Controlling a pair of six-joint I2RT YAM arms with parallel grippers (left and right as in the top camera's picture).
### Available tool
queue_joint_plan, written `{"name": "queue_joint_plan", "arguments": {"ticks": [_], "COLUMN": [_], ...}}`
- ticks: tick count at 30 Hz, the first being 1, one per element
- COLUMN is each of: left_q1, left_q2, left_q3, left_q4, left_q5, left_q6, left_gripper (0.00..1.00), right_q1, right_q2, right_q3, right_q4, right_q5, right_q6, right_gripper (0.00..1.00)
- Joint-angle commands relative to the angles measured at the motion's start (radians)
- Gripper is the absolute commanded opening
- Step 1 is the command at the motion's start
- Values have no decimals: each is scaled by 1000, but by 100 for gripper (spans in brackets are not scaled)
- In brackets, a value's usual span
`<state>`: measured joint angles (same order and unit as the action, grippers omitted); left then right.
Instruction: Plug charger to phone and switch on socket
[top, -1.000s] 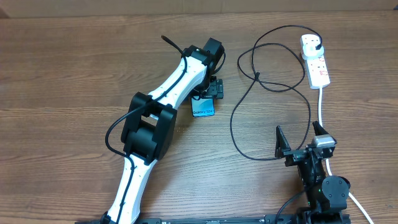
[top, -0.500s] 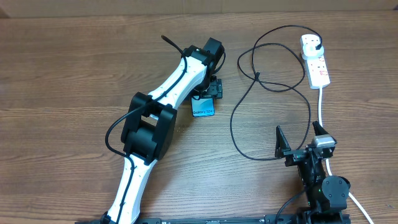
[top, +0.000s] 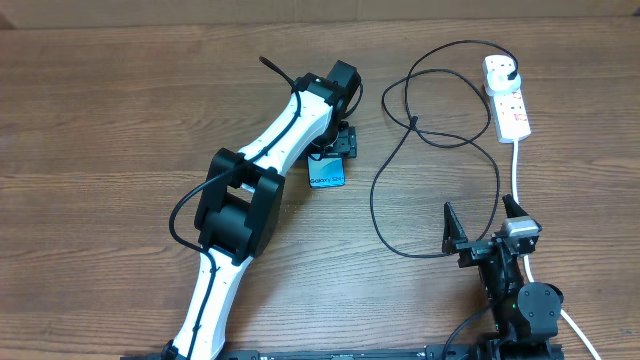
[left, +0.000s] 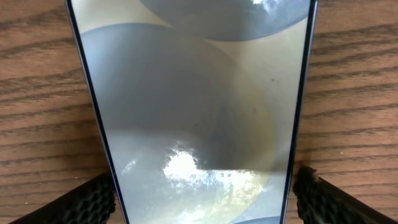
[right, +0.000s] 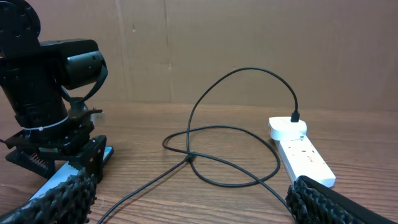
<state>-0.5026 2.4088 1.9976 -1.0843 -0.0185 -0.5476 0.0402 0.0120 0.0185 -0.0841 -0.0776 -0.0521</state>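
White and black, the left arm (top: 250, 180) rises from the near edge of the wooden table (top: 120, 120), bends at a bulky elbow and stretches out and to the right, with its wrist hanging over the far end of the phone (top: 326, 172). The left gripper (left: 204, 198) points straight down and straddles the phone. In the wrist view one ribbed pad (left: 93, 200) sits against each long edge of the glossy screen. Whether the pads actually press or only lie beside the edges cannot be told. The phone lies flat, its lettered end sticking out toward the near side.

Right of it, the charger (top: 373, 195) loops loosely across the wood. Its white head sits in the far end of the socket (top: 512, 108) with the black cable plugged into it, while its other end runs toward the right arm, the tip too small to make out.

The right gripper (top: 482, 222) stands with jaws spread wide, holding and touching nothing. That arm is folded low at the near right edge, aimed level across the table toward the far side. The socket lies beyond it, its white cord (top: 516, 165) trailing back past the arm.

Set against the overhead views of a moment ago, neither arm, phone, cable nor socket has visibly shifted.
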Motion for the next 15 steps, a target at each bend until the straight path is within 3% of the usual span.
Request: {"name": "queue_joint_plan", "arguments": {"ticks": [1,15], "left_q1": [2,2], "left_q2": [24,24], "left_q3": [-30,-30], "left_q4": [8,9], "left_q5": [11,11], "left_q6": [1,1], "left_gripper": [86,84], "right_q1": [5,5], "right_q2": [-9,-9], "right_q3": [-10,-10], "right_q4": [3,3], "right_q5": [6,6], "right_q6": [-2,-2], "right_gripper": [100,100]}}
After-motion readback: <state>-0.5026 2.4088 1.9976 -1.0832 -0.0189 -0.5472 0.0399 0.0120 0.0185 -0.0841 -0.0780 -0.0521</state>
